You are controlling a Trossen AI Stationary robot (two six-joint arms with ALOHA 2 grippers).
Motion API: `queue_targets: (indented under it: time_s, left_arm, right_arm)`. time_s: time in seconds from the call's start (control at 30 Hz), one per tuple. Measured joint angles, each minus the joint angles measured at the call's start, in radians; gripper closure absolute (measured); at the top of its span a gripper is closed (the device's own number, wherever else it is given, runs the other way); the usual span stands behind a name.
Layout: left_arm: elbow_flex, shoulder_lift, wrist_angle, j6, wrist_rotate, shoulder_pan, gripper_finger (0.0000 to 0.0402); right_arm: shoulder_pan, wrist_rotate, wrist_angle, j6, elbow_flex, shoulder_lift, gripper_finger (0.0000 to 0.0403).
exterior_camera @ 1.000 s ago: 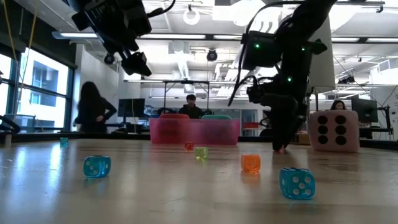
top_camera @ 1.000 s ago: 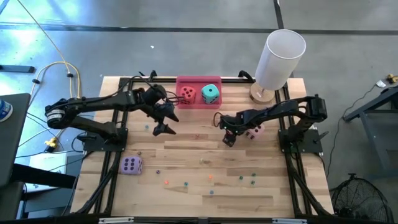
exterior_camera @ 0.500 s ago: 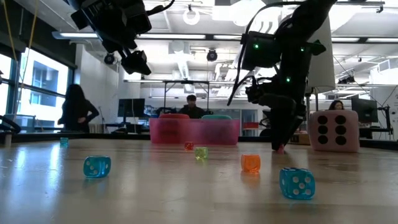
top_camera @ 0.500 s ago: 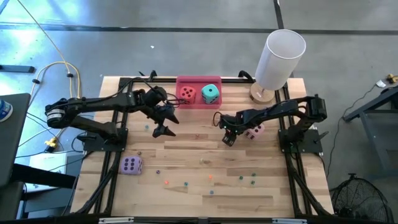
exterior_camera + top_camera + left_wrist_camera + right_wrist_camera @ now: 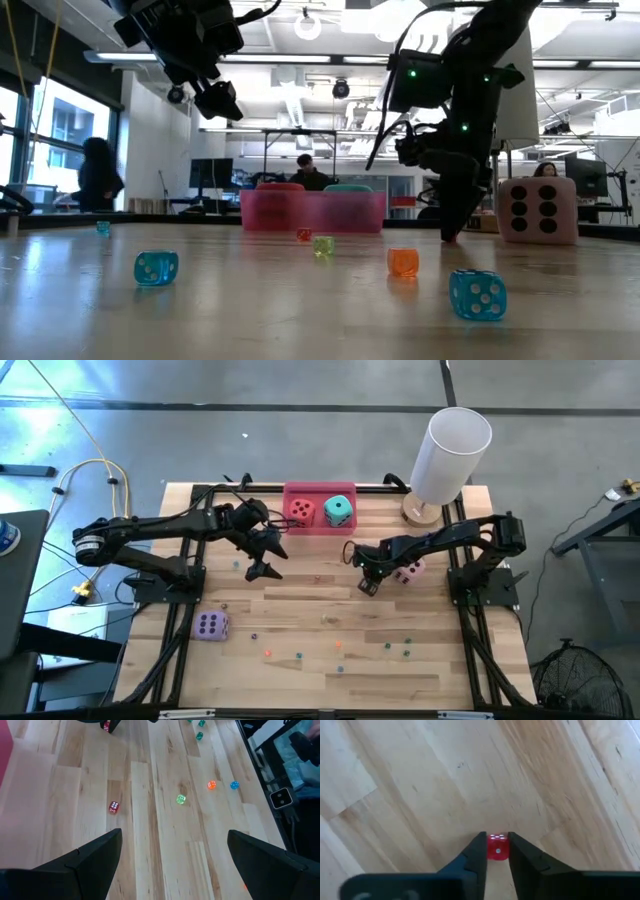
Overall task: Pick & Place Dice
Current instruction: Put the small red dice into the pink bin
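My right gripper points down at the middle of the table, shut on a tiny red die. A big pink die rests on the table just right of it. My left gripper hangs open above the table, near the pink tray. The tray holds a red die and a teal die. A purple die sits near the left edge. Tiny dice are scattered over the near half. My right gripper pinches the tiny red die's two opposite sides between its two fingers. The fingers come from above, pointing steeply down. The die sits at the fingertips, its bottom at the table top.
A white cylinder on a wooden base stands at the far right corner. In the low view, blue, orange, green and light blue tiny dice lie near the front. People stand in the room beyond.
My right gripper has stayed in place and shut its fingers on the tiny red die at the table top. A person in the room behind has walked toward the left.
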Motion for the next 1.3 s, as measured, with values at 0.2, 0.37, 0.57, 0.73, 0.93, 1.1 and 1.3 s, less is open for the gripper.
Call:
queue_targets:
  time_s: [0.2,0.37,0.57,0.73,0.93,1.1,1.3]
  left_arm:
    - [0.0,0.0,-0.002,0.0,0.0,0.0,0.0049]
    - [0.0,0.0,0.002,0.0,0.0,0.0,0.0049]
    - [0.0,0.0,0.002,0.0,0.0,0.0,0.0049]
    - [0.0,0.0,0.002,0.0,0.0,0.0,0.0049]
    - [0.0,0.0,0.034,0.004,0.0,0.0,0.0049]
    - [0.0,0.0,0.052,0.008,0.0,0.0,0.0049]
    - [0.0,0.0,0.055,0.008,0.0,0.0,0.0049]
  right_arm:
    - [0.028,0.01,0.039,-0.048,0.01,-0.001,0.0369]
    - [0.047,0.025,0.058,-0.1,0.099,-0.003,0.0367]
    - [0.034,0.176,0.075,-0.282,0.255,-0.003,0.0366]
    - [-0.045,0.22,0.098,-0.386,0.353,-0.003,0.0366]
    - [-0.173,0.115,0.081,-0.399,0.373,-0.004,0.0366]
    - [-0.248,0.083,0.062,-0.338,0.373,0.04,0.0365]
    - [-0.284,0.098,0.081,-0.335,0.372,0.129,0.0365]
